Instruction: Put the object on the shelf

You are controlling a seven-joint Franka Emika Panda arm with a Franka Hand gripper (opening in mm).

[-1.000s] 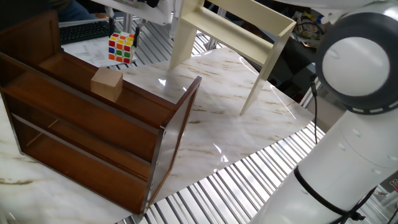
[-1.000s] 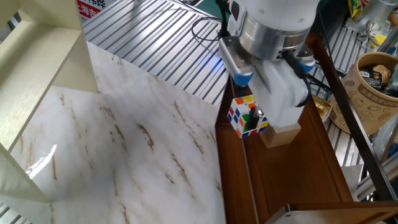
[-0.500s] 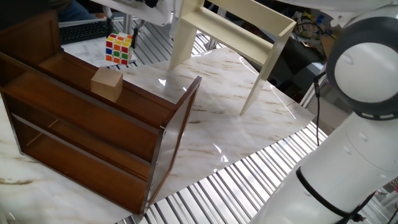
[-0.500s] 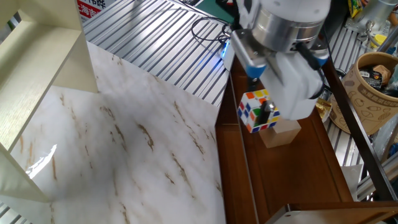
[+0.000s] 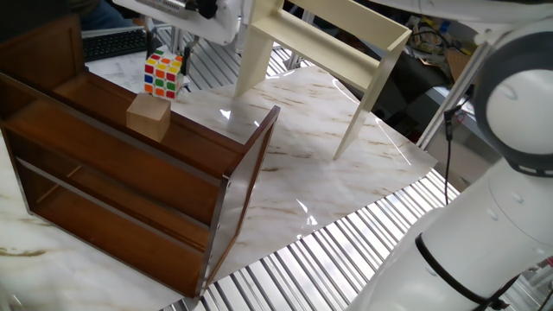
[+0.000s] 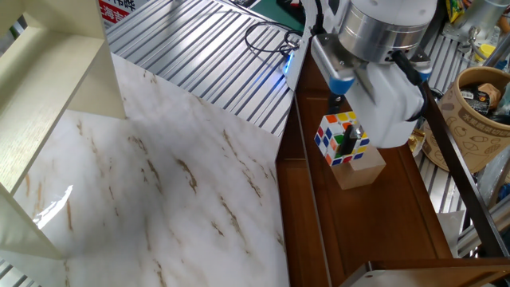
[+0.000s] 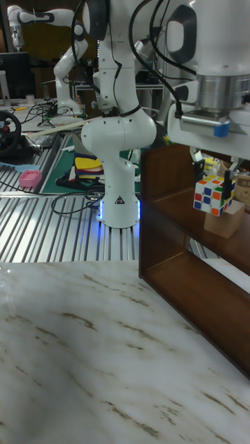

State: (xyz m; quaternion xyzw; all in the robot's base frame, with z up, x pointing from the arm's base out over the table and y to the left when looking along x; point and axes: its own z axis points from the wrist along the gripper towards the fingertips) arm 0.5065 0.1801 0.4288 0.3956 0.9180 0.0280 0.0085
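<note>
The object, a multicoloured Rubik's cube point(image 5: 164, 74) point(image 6: 342, 137) point(image 7: 212, 194), hangs in the air with my gripper point(image 6: 344, 135) point(image 7: 213, 191) shut on it. It is held just above the dark brown shelf point(image 5: 104, 173) point(image 6: 374, 215) point(image 7: 187, 270), over its top tier and close beside a tan wooden block point(image 5: 149, 117) point(image 6: 358, 169) point(image 7: 232, 220). The cube touches no surface. In one fixed view the gripper body is mostly cut off at the top edge.
A cream-white legged frame point(image 5: 328, 43) point(image 6: 48, 88) stands on the marble tabletop point(image 5: 328, 164) point(image 6: 159, 183). A brown paper tub point(image 6: 478, 112) sits beyond the shelf. The robot base point(image 7: 118, 173) and cables lie behind on ribbed metal.
The gripper has carried the cube further over the shelf's top tier, closer to the wooden block. The block has not moved.
</note>
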